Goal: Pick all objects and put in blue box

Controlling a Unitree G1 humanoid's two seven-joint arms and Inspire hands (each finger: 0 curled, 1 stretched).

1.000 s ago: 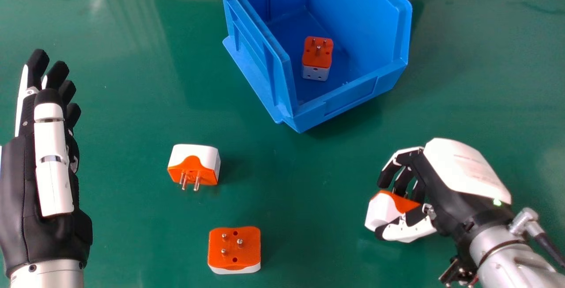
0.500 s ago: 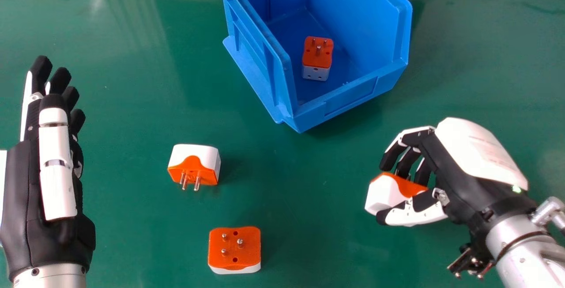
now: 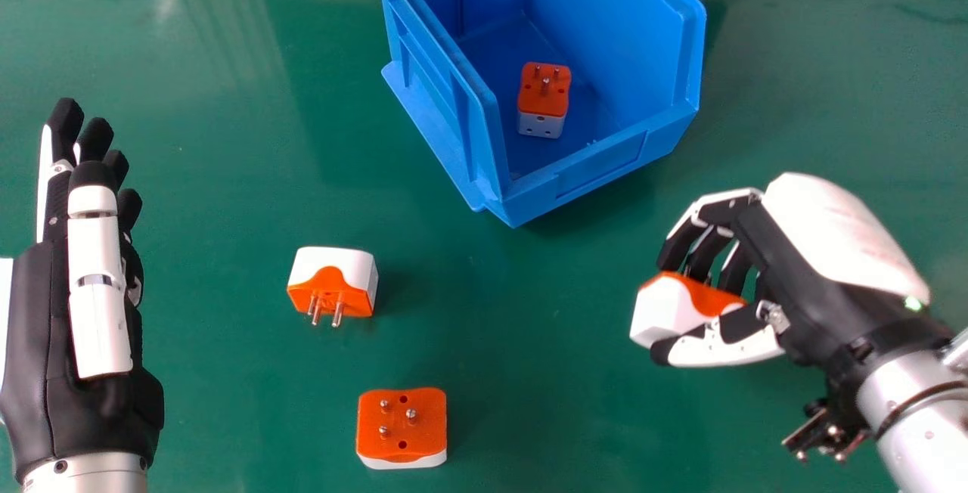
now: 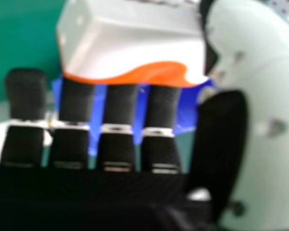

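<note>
Grips a white-and-orange adapter (image 3: 669,311) in the right hand (image 3: 794,274), nearer the robot than the blue box (image 3: 597,168) and off beyond its right side. Points a white end leftward and a little toward the robot, with the orange pin side facing up and toward the fingers. Runs its long axis roughly sideways, crossways in front of the blue box, with a slight slant toward the robot at the right end.

Curls the right hand's fingers over the adapter's far side, with the thumb along the near side and the back of the hand turned up and right. Slants the silver forearm (image 3: 919,402) in from the lower right, toward the blue box's side of the table. Presses the orange edge against the fingers in the right hand view.

Holds nothing in the left hand (image 3: 94,304), left of the blue box and nearer the robot, with fingers straight and aimed away.

Shows another adapter (image 3: 543,92) inside the blue box, pins up. Shows a third (image 3: 333,277) nearer and left of the box, pins toward the robot, and a fourth (image 3: 402,429) nearer still, slightly left of the box's near corner, pins up.
</note>
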